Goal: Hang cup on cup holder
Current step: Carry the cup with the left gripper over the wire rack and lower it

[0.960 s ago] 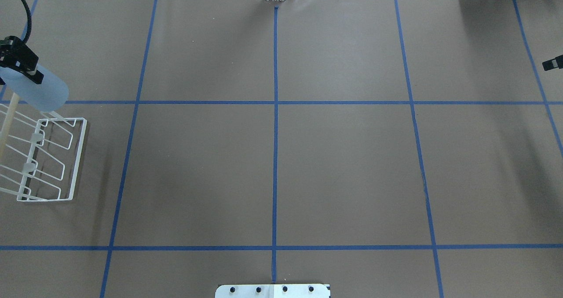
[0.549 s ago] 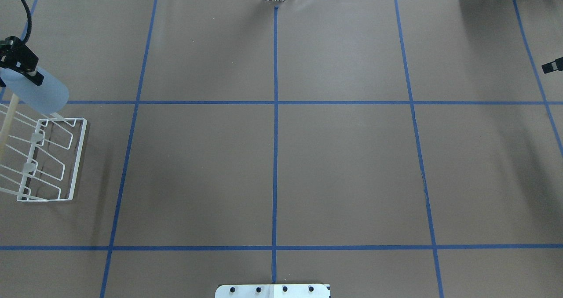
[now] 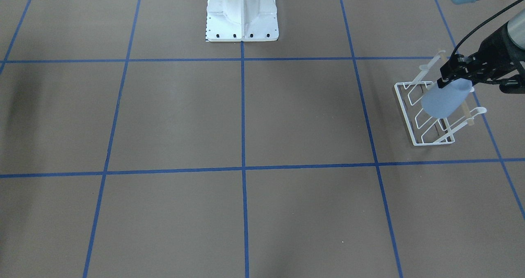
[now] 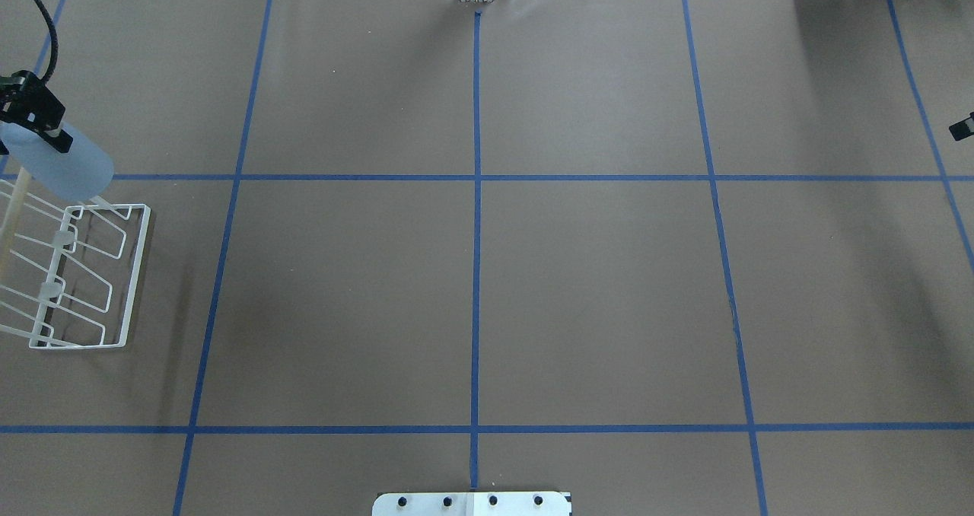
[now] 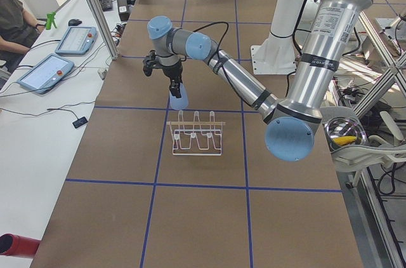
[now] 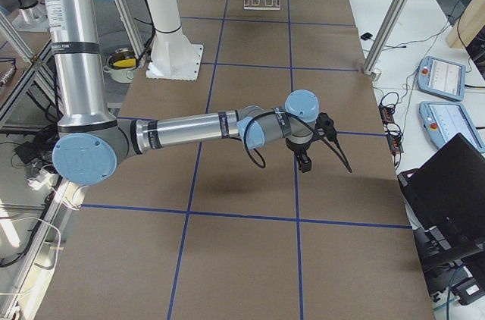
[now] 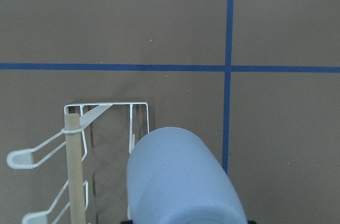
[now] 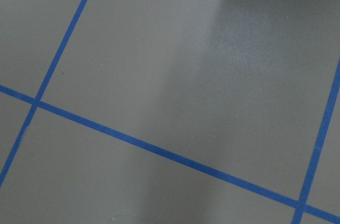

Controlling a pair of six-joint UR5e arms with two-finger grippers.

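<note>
My left gripper (image 4: 39, 119) is shut on the light blue cup (image 4: 72, 166) and holds it nearly upright in the air over the far end of the white wire cup holder (image 4: 135, 272), at the table's far left. In the front-facing view the cup (image 3: 443, 101) hangs in front of the holder (image 3: 432, 143), under the gripper (image 3: 457, 77). The left wrist view shows the cup (image 7: 180, 181) beside the holder's wooden rod (image 7: 75, 176). Only a black tip of my right gripper (image 4: 963, 127) shows at the right edge; I cannot tell whether it is open or shut.
The brown table cover (image 4: 593, 295) carries a grid of blue tape lines. The white robot pedestal (image 3: 242, 11) stands at the near middle edge. Tablets and cables (image 5: 54, 58) lie beyond the far edge.
My left gripper has shifted the cup slightly to the left, still over the holder's far end. My right gripper has drifted further toward the right edge of the overhead view.
</note>
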